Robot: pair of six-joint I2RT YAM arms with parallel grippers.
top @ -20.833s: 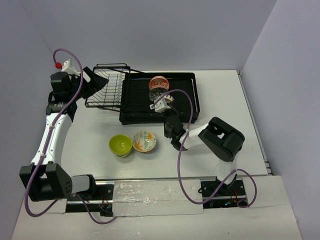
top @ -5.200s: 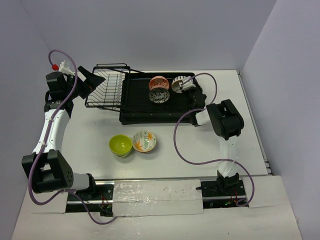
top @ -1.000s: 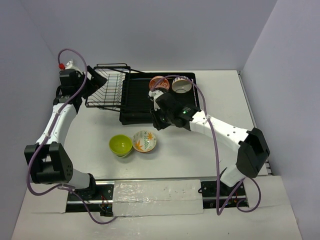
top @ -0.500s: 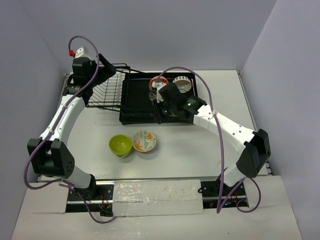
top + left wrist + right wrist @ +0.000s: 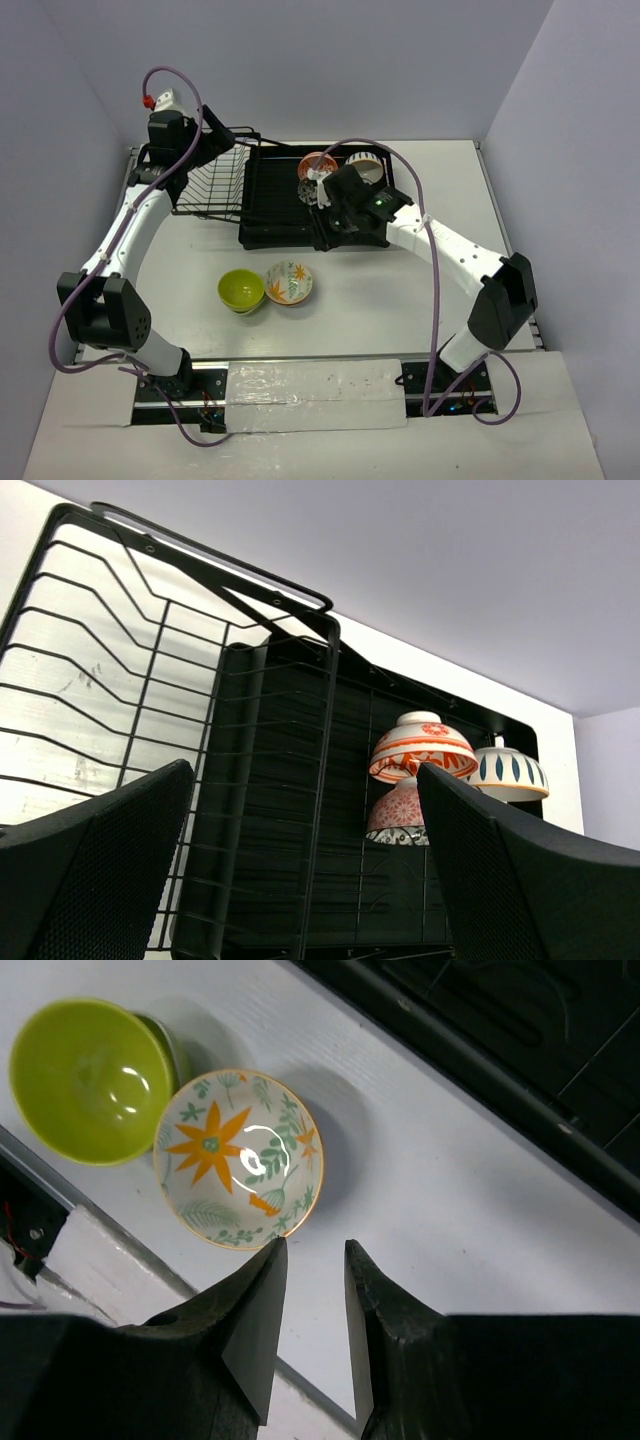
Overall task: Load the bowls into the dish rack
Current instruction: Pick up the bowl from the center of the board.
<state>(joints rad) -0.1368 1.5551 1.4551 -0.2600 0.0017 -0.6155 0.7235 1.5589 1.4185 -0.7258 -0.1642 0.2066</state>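
Over the near half of the dish rack (image 5: 272,218), the right gripper (image 5: 312,1252) hangs empty, its fingers only narrowly parted. Its camera looks down on the three bowls left on the table (image 5: 460,1230): the lime green bowl (image 5: 85,1080), another stacked under it, and the leaf-patterned bowl (image 5: 240,1160) close against it. A few seconds back this gripper was at the rack's far right corner with the blue-petalled white bowl (image 5: 505,772). That bowl now stands there on its own, just beside the red-orange bowl (image 5: 423,748), which sits above a third patterned bowl (image 5: 398,810). The left gripper (image 5: 305,780), fingers spread wide and holding nothing, has swung in over the wire basket (image 5: 110,680). To my eye three bowls are racked, three remain, and the right arm is turning to fetch the next
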